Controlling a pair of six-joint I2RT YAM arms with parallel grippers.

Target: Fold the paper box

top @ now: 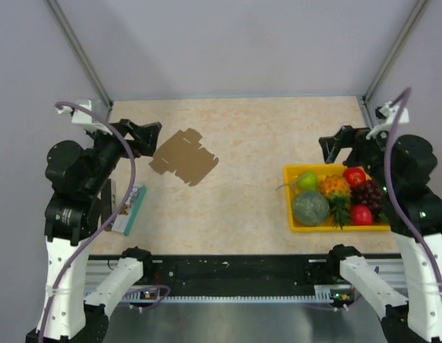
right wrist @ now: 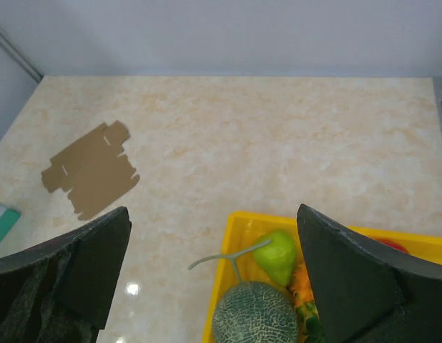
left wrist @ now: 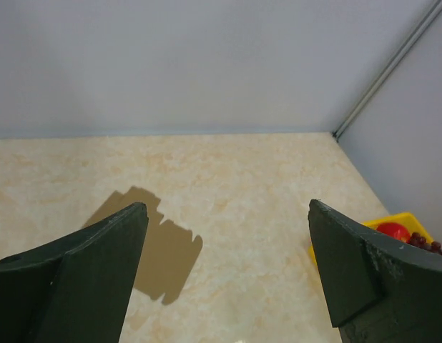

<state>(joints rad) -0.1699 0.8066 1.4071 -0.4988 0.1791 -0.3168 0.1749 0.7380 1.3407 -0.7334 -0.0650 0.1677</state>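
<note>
I have my left hand (top: 152, 140) open and empty high above the flat brown die-cut cardboard sheet (top: 184, 156), ready to fold; my right hand (top: 334, 146) is open too.

Setting: a robotics lab test cell, not a home or a shop. Evidence: plain grey panel walls (top: 235, 43) close in the table (top: 257, 207) on three sides and meet at bare metal corner struts (top: 78, 50). The left arm (top: 71, 179) and right arm (top: 414, 186) are fixed at the near edge by a black mounting rail (top: 235, 270). An exposed purple cable (top: 133, 175) loops along the left arm. A yellow tray (top: 288, 204) of glossy fruit is the only domestic-looking item.
</note>
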